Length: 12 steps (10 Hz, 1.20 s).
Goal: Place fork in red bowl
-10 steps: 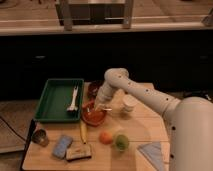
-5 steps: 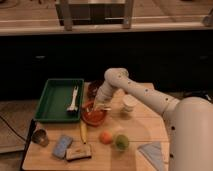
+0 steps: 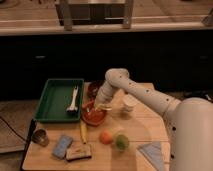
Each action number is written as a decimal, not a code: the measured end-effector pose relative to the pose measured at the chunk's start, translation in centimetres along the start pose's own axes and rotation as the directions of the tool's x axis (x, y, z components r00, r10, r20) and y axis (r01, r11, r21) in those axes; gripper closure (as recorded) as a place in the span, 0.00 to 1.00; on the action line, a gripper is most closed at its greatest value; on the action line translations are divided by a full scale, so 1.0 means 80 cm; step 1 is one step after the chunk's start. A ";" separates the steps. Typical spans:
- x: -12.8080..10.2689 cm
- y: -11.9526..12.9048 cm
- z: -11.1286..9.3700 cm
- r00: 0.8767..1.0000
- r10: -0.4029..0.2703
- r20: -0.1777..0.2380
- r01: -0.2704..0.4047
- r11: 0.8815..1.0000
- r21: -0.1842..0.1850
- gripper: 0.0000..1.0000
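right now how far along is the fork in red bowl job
Done: the fork is off the table, up at the red bowl. In hand: the gripper hangs over the bowl's rim, opening, with the fork let go into the bowl. Left: backing away.

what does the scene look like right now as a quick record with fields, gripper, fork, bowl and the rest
gripper: over the red bowl, toward its right side
fork: pale, let go, inside the bowl
red bowl: on the table, right of the green tray
green tray: far left, holds a white utensil
banana: on the table in front of the bowl
white cup: right of the bowl
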 end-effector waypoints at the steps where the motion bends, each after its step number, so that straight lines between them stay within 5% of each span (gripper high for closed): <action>1: 0.002 0.001 0.000 1.000 -0.012 -0.001 0.012 1.000 0.002 0.22; 12: 0.004 0.006 -0.010 0.997 -0.082 0.010 0.082 0.996 0.030 0.20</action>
